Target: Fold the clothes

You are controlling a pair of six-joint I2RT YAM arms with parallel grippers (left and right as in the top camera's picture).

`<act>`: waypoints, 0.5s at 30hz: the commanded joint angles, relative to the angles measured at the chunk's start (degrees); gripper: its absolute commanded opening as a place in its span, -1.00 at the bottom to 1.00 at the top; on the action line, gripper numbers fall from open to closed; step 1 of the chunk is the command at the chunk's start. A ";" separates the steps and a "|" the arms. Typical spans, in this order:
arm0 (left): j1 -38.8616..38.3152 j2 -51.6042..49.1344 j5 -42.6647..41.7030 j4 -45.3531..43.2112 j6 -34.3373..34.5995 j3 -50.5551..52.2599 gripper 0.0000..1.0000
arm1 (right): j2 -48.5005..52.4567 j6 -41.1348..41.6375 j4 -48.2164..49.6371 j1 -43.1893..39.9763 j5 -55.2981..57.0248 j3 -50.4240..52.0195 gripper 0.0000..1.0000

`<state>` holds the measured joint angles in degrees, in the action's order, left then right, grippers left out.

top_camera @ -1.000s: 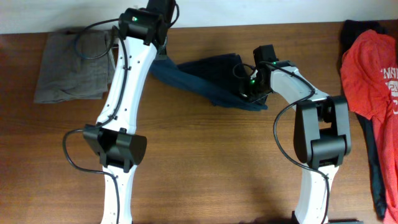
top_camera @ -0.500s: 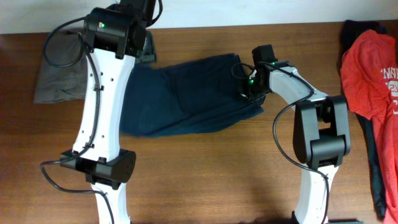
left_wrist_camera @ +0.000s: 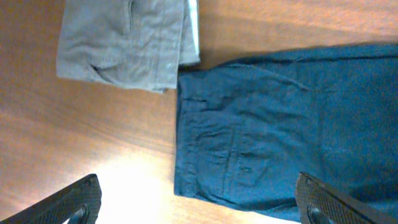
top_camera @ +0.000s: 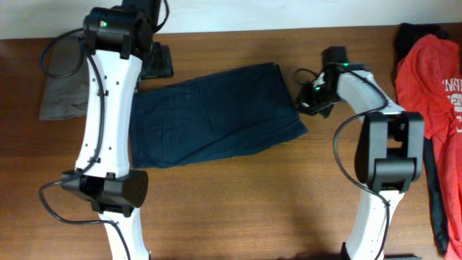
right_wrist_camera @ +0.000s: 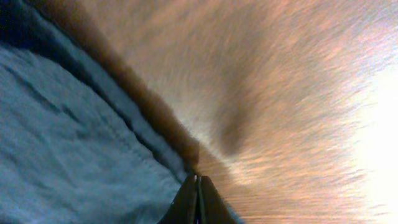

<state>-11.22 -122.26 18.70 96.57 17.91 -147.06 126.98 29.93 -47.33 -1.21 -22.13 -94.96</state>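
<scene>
Navy shorts [top_camera: 216, 112] now lie spread flat, centre of the table [top_camera: 245, 209]. A second ago they were a bunched strip strung between the two arms near the top middle. Left jaws were clamped then and are wide open now: both tips sit far apart in the bottom corners of the left wrist view, nothing between them but cloth and wood below. So the waistband end has been let go. The left arm [top_camera: 108, 123] has swung toward the upper left of the frame. The right arm [top_camera: 382, 144] has shifted a little right. Right jaws are closed, tips meeting right at the shorts' hem in the right wrist view. Can't tell if any fabric is pinched there.

My read: the spread-out step is done, the garment is flat and ready for a first fold, no fold made yet.

The folded grey-khaki garment [top_camera: 61, 94] sits at the upper left, its corner just beside the shorts' waistband. The red T-shirt [top_camera: 433, 79] with white lettering lies at the right edge, on top of something dark [top_camera: 415, 32].

The table is brown wood grain, with bright glare patches in both wrist views. A pale wall strip [top_camera: 289, 14] runs along the top edge. Nothing else of the room shows.
</scene>
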 commanded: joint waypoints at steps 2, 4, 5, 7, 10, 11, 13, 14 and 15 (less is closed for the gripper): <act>0.70 0.02 -1.38 -1.11 -0.76 4.15 0.98 | 0.63 -5.79 0.24 1.01 -6.14 -1.77 -0.92; 0.70 0.02 -1.36 -2.67 -0.76 5.35 0.98 | 0.11 -9.44 1.84 2.64 -6.10 -1.77 -0.92; 0.70 0.02 -1.38 -3.41 -0.74 5.81 0.98 | -0.13 -11.04 2.49 3.32 -5.95 -1.77 -0.92; 0.70 0.02 -1.36 -4.70 -0.72 6.73 0.98 | -1.36 -13.73 4.04 5.42 -4.55 -1.84 -0.92; 0.76 0.02 -1.38 -5.68 -0.66 7.45 0.98 | -2.97 -17.57 6.36 8.63 -3.50 -1.86 -0.92; 0.79 0.02 -1.38 -6.12 -0.63 7.50 0.98 | -2.99 -18.43 6.86 10.12 -2.47 -1.88 -0.92; 0.90 0.02 -1.36 -7.04 -0.66 7.54 0.98 | -2.43 -19.21 6.82 12.72 2.12 -1.86 -0.92; 0.96 0.02 -1.33 -7.54 -0.66 7.54 0.98 | -2.08 -19.19 6.88 14.03 5.05 -1.86 -0.92; 1.03 0.02 -1.33 -7.89 -0.66 7.54 0.98 | -1.70 -19.19 7.04 15.56 7.76 -1.86 -0.92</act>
<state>-10.55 -122.28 17.74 89.67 17.74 -139.81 126.80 13.41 -40.58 10.66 -22.74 -95.66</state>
